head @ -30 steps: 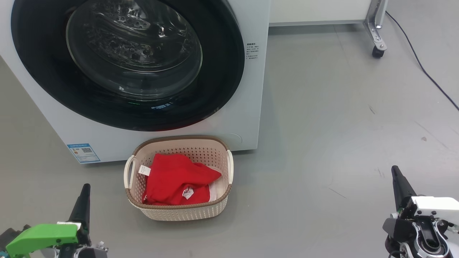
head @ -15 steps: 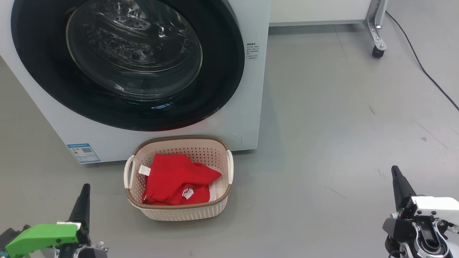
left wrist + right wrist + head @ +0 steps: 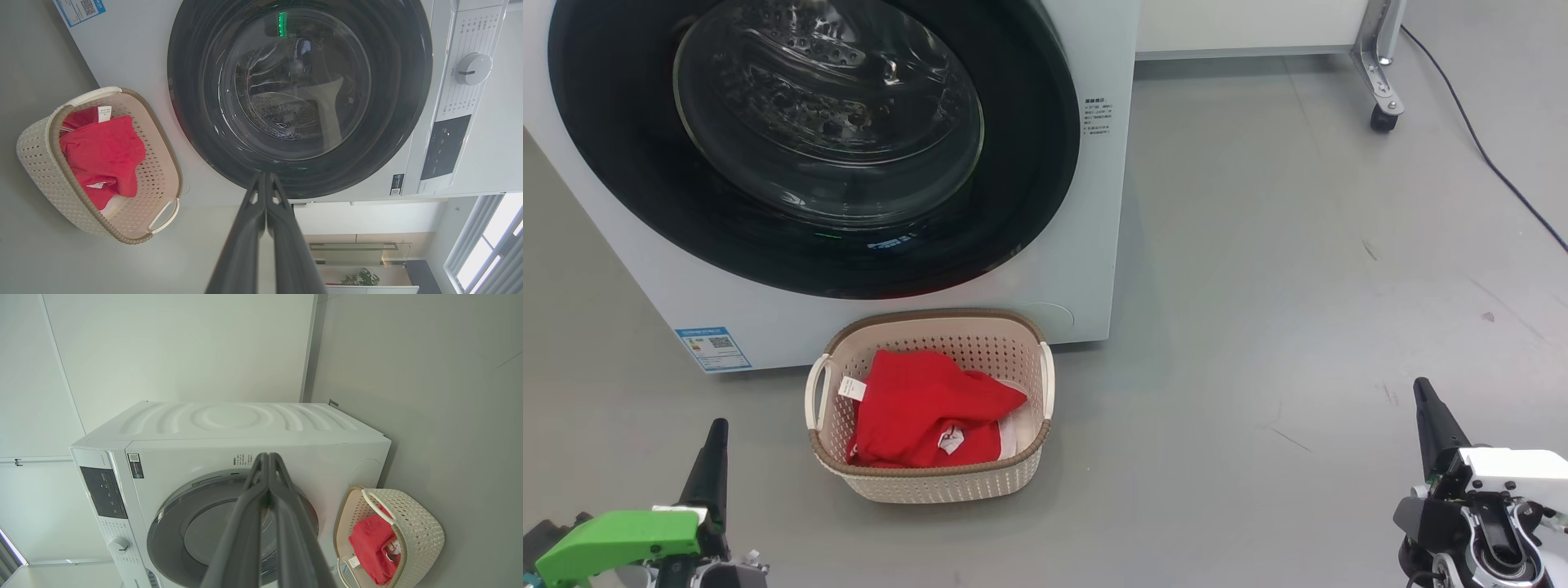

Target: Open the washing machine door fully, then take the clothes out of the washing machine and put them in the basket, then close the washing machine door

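The white washing machine [image 3: 1098, 229] fills the upper left of the head view, and its glossy black round door [image 3: 1029, 163] lies flat against the front, closed. Through the glass I see the steel drum [image 3: 286, 114] with no fabric in it. The cream basket [image 3: 931, 482] stands on the floor just in front of the machine, holding the red clothes [image 3: 923, 408] with white tags. My left gripper [image 3: 717, 429] is low at the left, shut and holding nothing. My right gripper [image 3: 1421, 388] is low at the right, also shut and holding nothing. Both are well back from the basket.
Grey floor stretches to the right of the machine. A metal leg on a castor [image 3: 1380, 106] and a black cable [image 3: 1486, 155] lie at the far right. The control panel and dial [image 3: 472, 69] sit on the machine's front.
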